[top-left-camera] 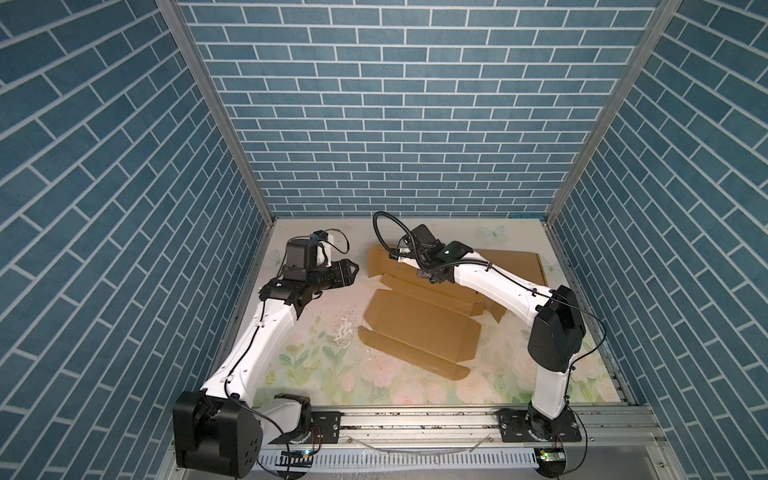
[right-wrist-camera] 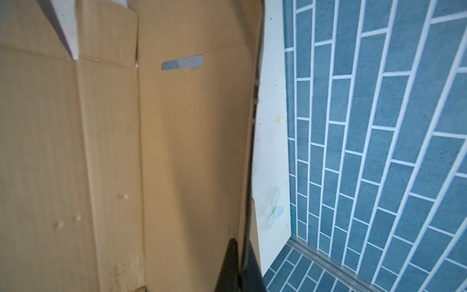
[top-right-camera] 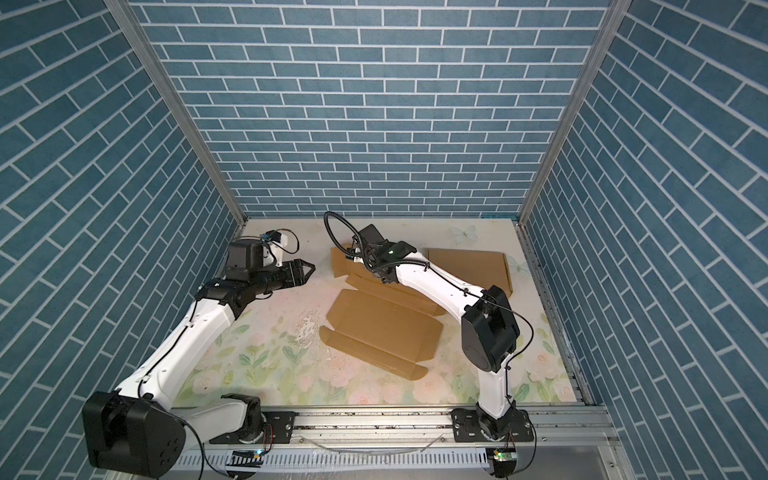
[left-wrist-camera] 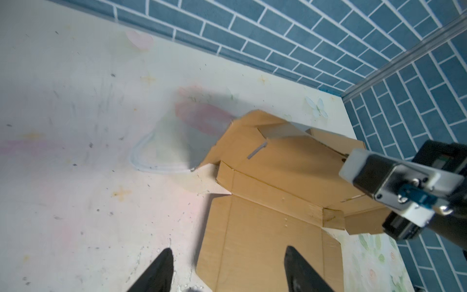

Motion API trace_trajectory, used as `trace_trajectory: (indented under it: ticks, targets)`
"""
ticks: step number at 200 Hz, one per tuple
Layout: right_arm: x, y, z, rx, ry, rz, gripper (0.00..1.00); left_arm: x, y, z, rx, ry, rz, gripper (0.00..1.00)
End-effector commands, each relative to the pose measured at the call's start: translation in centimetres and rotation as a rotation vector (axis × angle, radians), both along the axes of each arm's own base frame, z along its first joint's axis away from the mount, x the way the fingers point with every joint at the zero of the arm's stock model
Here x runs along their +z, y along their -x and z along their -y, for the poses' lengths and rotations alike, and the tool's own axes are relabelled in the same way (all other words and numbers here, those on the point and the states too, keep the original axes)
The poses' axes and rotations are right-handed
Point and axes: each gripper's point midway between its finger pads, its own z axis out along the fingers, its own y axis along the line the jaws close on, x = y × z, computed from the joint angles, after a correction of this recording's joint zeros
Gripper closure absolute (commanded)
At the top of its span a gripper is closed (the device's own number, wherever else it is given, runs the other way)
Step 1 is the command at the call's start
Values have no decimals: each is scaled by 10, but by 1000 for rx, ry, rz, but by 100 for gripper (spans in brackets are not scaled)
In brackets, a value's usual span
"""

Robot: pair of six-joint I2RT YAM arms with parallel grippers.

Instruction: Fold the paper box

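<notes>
The paper box [top-left-camera: 419, 328] [top-right-camera: 382, 328] is a brown cardboard blank spread mostly flat on the flowered table, with creased flaps along its sides. Its far-left panel [top-left-camera: 376, 262] stands lifted off the table. My right gripper [top-left-camera: 397, 254] [top-right-camera: 352, 253] reaches across the blank and is shut on that panel's edge; in the right wrist view the edge runs between the closed fingers [right-wrist-camera: 241, 242] beside the panel face [right-wrist-camera: 177, 151]. My left gripper [top-left-camera: 351, 271] [top-right-camera: 307, 271] [left-wrist-camera: 227, 250] hovers open to the left of the box [left-wrist-camera: 273, 227], holding nothing.
Blue brick walls close in the table on three sides. The mat [top-left-camera: 316, 374] has a worn patch with white flakes [top-left-camera: 345, 324] just left of the box. A metal rail [top-left-camera: 415, 419] carrying both arm bases runs along the front edge.
</notes>
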Motion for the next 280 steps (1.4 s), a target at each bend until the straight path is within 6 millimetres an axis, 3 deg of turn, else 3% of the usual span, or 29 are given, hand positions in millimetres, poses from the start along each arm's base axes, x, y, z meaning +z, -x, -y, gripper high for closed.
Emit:
trace_trajectory:
  ticks: [1,50,82,111,144,219,244,280]
  targets:
    - [13,2,-8,79,13,56,100,7,-11,12,-30,16,54,26]
    - [7,1,-14,116,-6,33,100,28,-50,45,-113,83,93,24]
    - [8,-1,-12,115,-24,30,100,19,-75,57,-121,94,75,25]
    - [6,-1,-13,120,-37,26,100,16,-91,70,-142,107,80,33]
    - [3,-3,-14,118,-46,21,100,-5,-96,89,-185,114,42,41]
    - [2,-5,-21,115,-93,9,100,-26,-92,120,-250,145,14,53]
    - [-2,-8,-22,91,-101,22,100,-30,-93,121,-248,151,9,58]
    - [-7,-13,-20,88,-107,85,100,-33,-89,114,-244,147,-2,56]
